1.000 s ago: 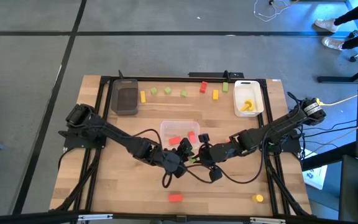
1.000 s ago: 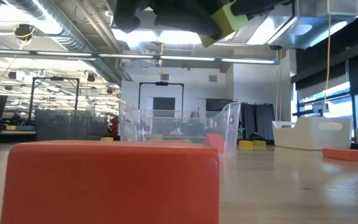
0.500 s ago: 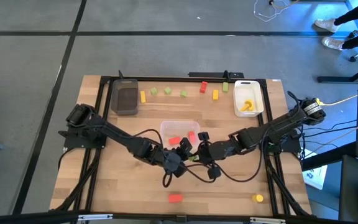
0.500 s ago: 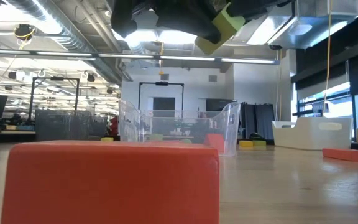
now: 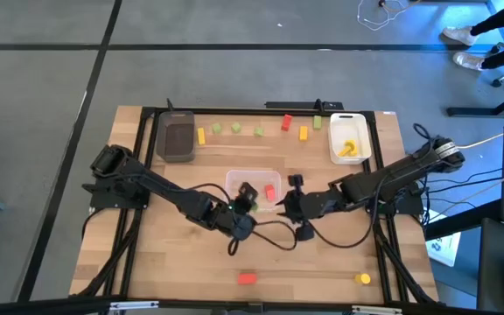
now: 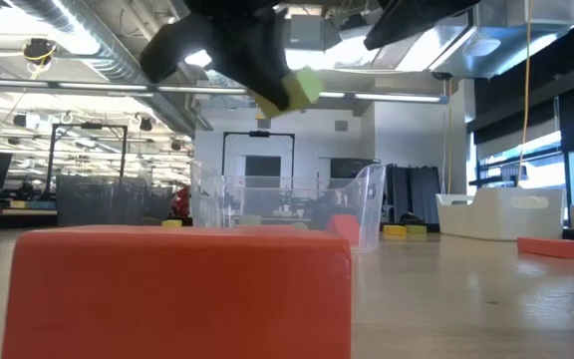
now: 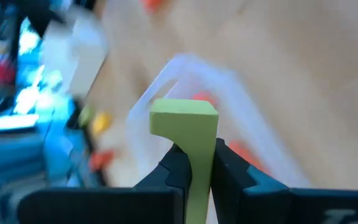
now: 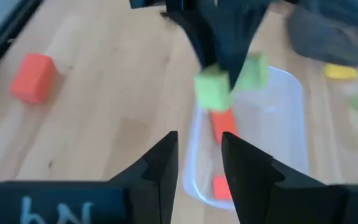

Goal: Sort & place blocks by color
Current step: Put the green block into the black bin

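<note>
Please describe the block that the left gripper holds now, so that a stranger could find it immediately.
Find the clear tray at the table's centre. Above its near edge the left gripper pinches a light green block. Unlike the other green blocks, it is in the air.

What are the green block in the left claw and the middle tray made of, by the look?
Green block: matte and opaque, with softly rounded edges; probably painted wood or plastic, can't tell which. It's clamped in the left claw. Clear tray: transparent thin-walled plastic, glossy; the room shows through its walls.
</note>
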